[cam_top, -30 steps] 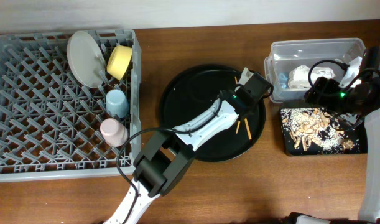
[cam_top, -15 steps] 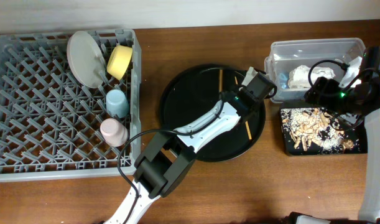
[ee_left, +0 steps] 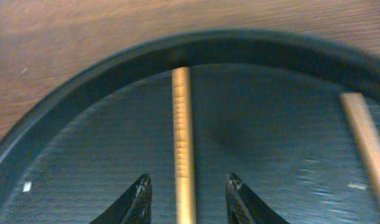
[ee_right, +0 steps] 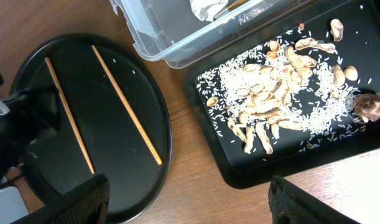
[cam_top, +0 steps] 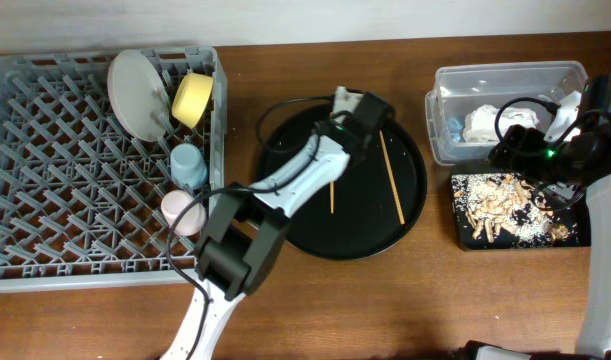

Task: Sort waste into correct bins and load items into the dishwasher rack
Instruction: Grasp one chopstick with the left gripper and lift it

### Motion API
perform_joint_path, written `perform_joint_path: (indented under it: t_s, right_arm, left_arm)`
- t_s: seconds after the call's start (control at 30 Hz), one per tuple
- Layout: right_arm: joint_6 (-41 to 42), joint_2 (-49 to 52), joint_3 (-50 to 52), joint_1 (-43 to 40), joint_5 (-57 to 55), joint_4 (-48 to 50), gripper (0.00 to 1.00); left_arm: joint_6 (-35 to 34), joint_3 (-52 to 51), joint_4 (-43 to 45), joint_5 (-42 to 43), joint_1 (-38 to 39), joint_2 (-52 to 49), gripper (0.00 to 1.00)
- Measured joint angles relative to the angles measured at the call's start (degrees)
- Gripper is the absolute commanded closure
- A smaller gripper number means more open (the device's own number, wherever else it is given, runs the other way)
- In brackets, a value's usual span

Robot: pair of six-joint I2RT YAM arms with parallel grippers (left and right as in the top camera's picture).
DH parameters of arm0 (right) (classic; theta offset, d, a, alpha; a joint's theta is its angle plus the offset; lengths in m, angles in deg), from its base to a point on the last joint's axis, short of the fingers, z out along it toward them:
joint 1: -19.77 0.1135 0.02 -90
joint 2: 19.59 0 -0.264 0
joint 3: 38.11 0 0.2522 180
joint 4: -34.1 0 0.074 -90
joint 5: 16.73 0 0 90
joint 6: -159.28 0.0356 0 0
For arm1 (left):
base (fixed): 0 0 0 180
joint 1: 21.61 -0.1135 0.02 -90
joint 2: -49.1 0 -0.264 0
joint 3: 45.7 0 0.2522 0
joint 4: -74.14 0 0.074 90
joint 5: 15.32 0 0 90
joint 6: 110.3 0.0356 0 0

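Left gripper (ee_left: 188, 199) now over far part of round tray (ee_left: 65, 99); a second ago I was at its right edge. Chopsticks (cam_top: 391, 178) shifted, both lie flat on tray, apart, neither gripped, so rack loading is still pending. Jaws spread, straddling one chopstick (ee_left: 182, 137) without touching it. Its long axis points straight away from me toward rim; other lies right, slanted. Dishwasher rack (cam_top: 45, 150) well apart, left.

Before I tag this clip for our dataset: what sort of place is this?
Likely a tabletop dish-clearing setup: a grey dishwasher rack holding a plate, a shallow black tray of food scraps, and chopsticks lying on a round black tray.
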Motion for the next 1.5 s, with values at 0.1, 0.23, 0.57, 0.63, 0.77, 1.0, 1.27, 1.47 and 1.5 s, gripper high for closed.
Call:
perform_joint_path:
  t_s: [0.1,0.23,0.57,0.63,0.77,1.0,1.27,1.47,1.5]
  right_arm:
    - [-0.1,0.0,0.0,0.0,0.0,0.0,0.17]
    - [-0.2,0.0,0.0,0.0,0.0,0.0,0.17]
    - [-0.2,0.0,0.0,0.0,0.0,0.0,0.17]
    - [-0.2,0.0,0.0,0.0,0.0,0.0,0.17]
    - [-0.2,0.0,0.0,0.0,0.0,0.0,0.17]
    - [-0.2,0.0,0.0,0.0,0.0,0.0,0.17]
    - [-0.2,0.0,0.0,0.0,0.0,0.1,0.17]
    - [-0.2,0.0,0.0,0.0,0.0,0.0,0.17]
    - [-0.2,0.0,0.0,0.0,0.0,0.0,0.17]
  left_arm:
    - [-0.4,0.0,-1.6,5.2,-2.5,0.0,0.76]
    - [-0.4,0.0,-2.6,9.9,-3.1,0.0,0.75]
    - [-0.6,0.0,-8.7,12.4,-2.9,0.0,0.75]
    - [-0.6,0.0,-9.0,12.4,-2.9,0.0,0.74]
    - [-0.6,0.0,-9.3,12.5,-2.9,0.0,0.74]
    - [-0.6,0.0,-9.4,14.7,-2.8,-0.8,0.75]
    - [-0.7,0.0,-9.5,14.7,-2.8,-0.8,0.99]
    - [-0.8,0.0,-9.4,14.8,-2.8,-0.8,0.99]
    - [-0.8,0.0,-9.4,14.7,-2.8,-0.8,0.99]
